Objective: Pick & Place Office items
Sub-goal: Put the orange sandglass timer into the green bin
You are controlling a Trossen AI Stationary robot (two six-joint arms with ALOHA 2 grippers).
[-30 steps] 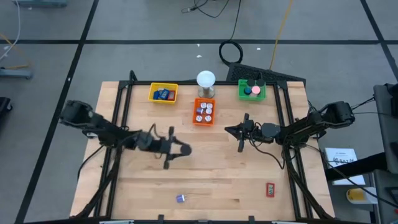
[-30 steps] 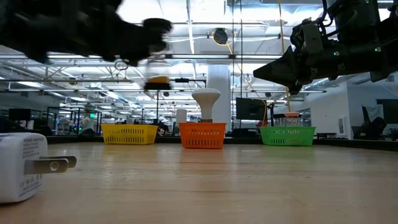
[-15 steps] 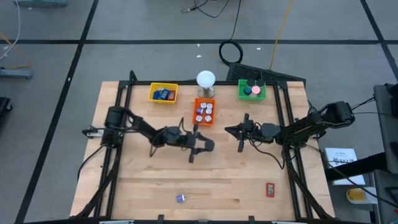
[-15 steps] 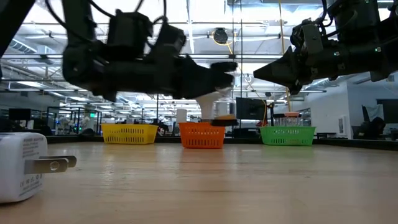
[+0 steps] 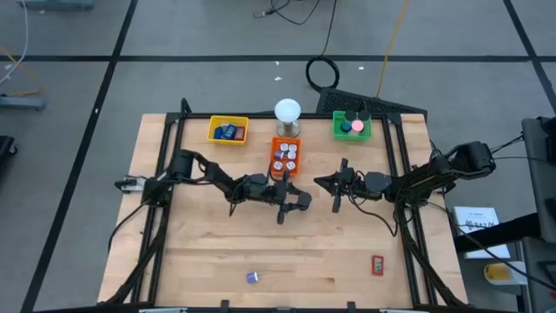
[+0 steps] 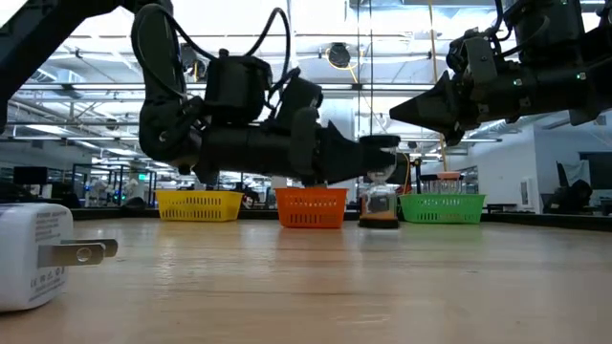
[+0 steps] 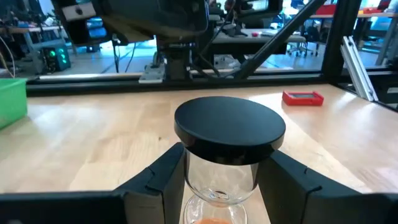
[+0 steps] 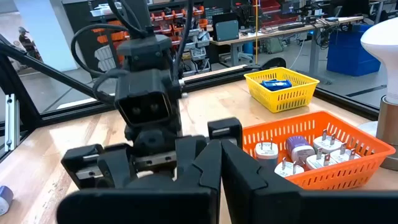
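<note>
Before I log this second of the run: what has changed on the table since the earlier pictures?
The left gripper swept from the table's left toward the middle, carrying an hourglass-like timer with a black cap between its fingers; it now hangs in front of the orange tray. The right gripper stayed shut and in place. The trays, the red item and the small blue item did not move.

Black-lidded clear hourglass (image 7: 229, 155), upright, held
</note>
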